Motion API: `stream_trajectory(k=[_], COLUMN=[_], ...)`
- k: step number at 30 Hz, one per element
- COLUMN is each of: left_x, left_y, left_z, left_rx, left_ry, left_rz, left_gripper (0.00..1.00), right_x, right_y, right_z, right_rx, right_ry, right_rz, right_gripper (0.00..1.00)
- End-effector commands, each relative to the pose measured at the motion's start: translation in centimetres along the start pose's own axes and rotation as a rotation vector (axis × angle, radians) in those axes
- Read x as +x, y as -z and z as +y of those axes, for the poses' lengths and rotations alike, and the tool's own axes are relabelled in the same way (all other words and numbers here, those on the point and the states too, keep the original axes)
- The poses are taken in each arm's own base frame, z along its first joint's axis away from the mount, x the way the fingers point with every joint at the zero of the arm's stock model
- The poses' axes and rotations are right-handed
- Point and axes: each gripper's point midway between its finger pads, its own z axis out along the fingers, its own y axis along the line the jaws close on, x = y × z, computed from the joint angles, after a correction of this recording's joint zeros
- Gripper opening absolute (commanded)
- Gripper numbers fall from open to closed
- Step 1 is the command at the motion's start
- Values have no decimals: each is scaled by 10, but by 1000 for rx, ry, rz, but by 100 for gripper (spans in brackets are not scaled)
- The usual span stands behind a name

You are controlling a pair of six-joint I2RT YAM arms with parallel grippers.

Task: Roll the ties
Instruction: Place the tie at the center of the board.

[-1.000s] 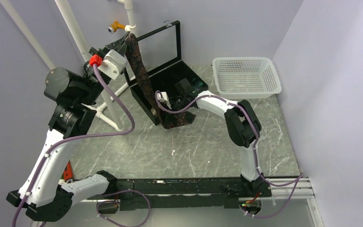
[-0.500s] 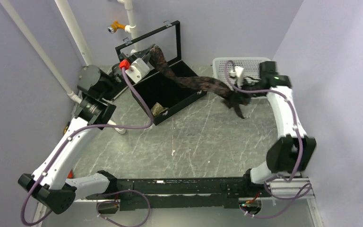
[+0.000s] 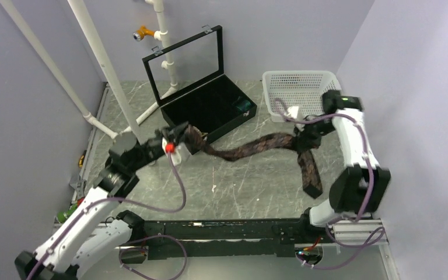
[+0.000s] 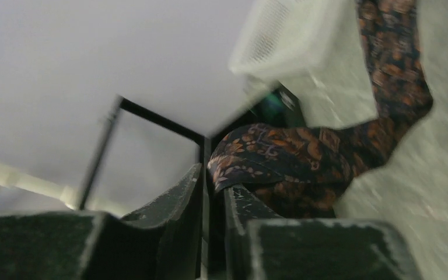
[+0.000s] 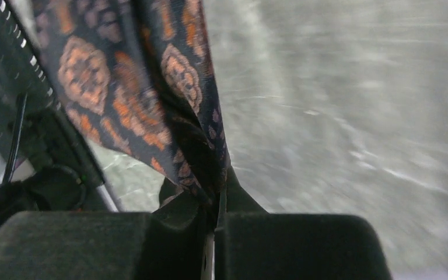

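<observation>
Overhead view is looking evenly lit and sharp, soft shadows only. Both wrist views are smearing badly, the tabletop [image 5: 356, 116] blurring into streaks.

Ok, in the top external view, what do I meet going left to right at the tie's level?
The left gripper, shut on one end → dark brown-maroon patterned fabric tie, stretched over the grey marbled table → right gripper, shut on it → white right arm.

You have a grey marbled table [image 3: 239, 186] carrying an open black case [image 3: 210, 108], a white basket [image 3: 303, 87] and the wide end of the dark tie [image 3: 256, 146].
</observation>
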Motion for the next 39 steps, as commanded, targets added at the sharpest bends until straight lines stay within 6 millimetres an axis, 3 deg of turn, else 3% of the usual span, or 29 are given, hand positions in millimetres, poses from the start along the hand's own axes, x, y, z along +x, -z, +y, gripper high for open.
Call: stream_trajectory(k=[1, 3, 5, 6, 7, 10, 15, 18, 22, 26, 29, 33, 36, 37, 39], left_x=[71, 91, 97, 98, 99, 108, 116, 111, 110, 109, 123, 157, 175, 178, 184], left_y=[54, 86, 107, 113, 116, 120, 124, 100, 68, 38, 29, 38, 50, 54, 65], left_z=[-98, -136, -160, -168, -173, -182, -196, -181, -190, -215, -241, -262, -262, -260, -251], left_rx=[295, 420, 502, 524, 534, 576, 755, 743, 830, 874, 931, 951, 921, 917, 912], left_ry=[-165, -195, -212, -206, -196, -140, 12, 176, 363, 416, 463, 467, 404, 378, 324], left_rz=[165, 219, 226, 224, 226, 272, 372, 426, 520, 624, 767, 973, 1043, 1062, 1117], left_gripper=[36, 48, 58, 65, 69, 73, 76, 72, 65, 62, 62, 61, 57, 52, 39], right_x=[50, 56, 61, 67, 70, 80, 98, 102, 105, 104, 105, 109, 124, 129, 138], right_y=[-75, -96, -98, -93, -87, -68, -55, -56, -64, -75, -88, -101, -113, -116, -120], right_z=[55, 65, 63, 57, 50, 34, 32, 45, 54, 44, 37, 41, 39, 38, 35], right_rx=[-373, -405, -399, -380, -360, -312, -265, -267, -244, -224, -243, -262, -221, -216, -211], right_ry=[107, 115, 76, 27, -23, -188, -408, -468, -494, -540, -578, -564, -511, -497, -485], right_rz=[270, 338, 360, 358, 347, 300, 264, 257, 238, 215, 202, 226, 281, 301, 333], right_gripper=[7, 40, 76, 87, 90, 88, 78, 76, 78, 76, 76, 83, 83, 78, 56])
